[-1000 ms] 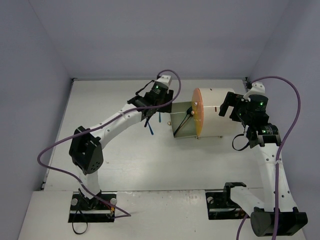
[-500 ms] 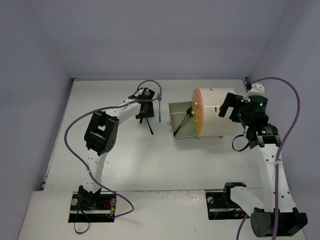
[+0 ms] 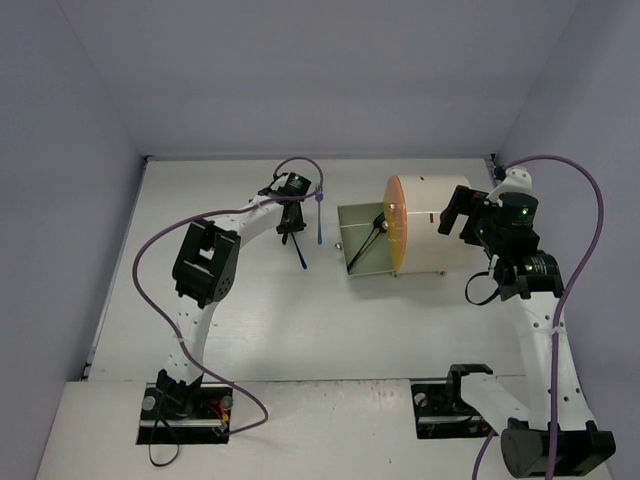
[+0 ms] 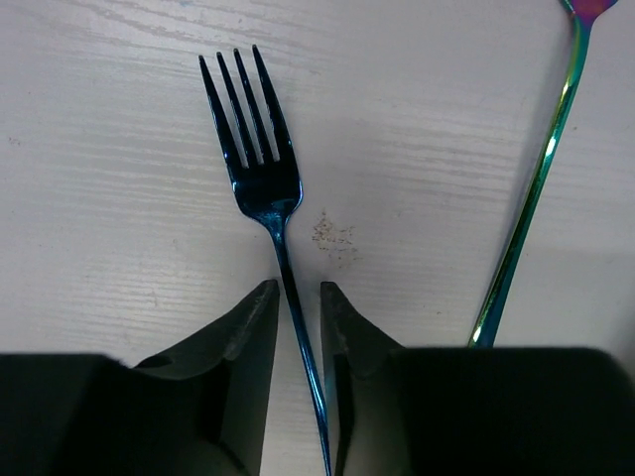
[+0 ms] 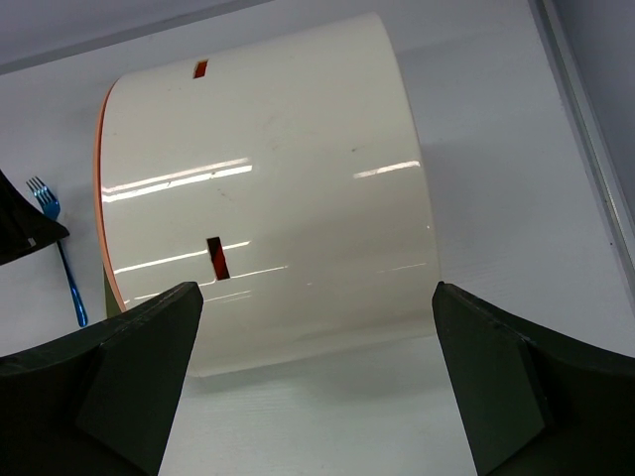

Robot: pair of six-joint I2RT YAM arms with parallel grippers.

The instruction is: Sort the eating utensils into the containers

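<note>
A dark blue fork (image 4: 256, 149) lies flat on the white table, tines pointing away from my left gripper; it also shows in the top view (image 3: 301, 256). My left gripper (image 4: 296, 288) is low over it, its fingers a narrow gap apart on either side of the handle, not pressed on it. A blue-green iridescent utensil (image 4: 536, 188) lies to the right, beside the gripper (image 3: 291, 232). The white cylinder cabinet (image 3: 435, 225) has an orange front (image 3: 395, 228) and one drawer (image 3: 362, 225) pulled out, holding a dark utensil (image 3: 370, 245). My right gripper (image 5: 316, 288) is wide open and empty behind the cabinet (image 5: 278, 198).
The open drawer sticks out towards the left arm, close to the right of the two utensils. The right gripper (image 3: 455, 215) sits at the cabinet's far end. The table's back edge and walls lie just beyond both arms.
One second ago my left gripper was up by the open drawer. It has swung left and down over the fork, with the arm folded back. The right arm has not moved.
</note>
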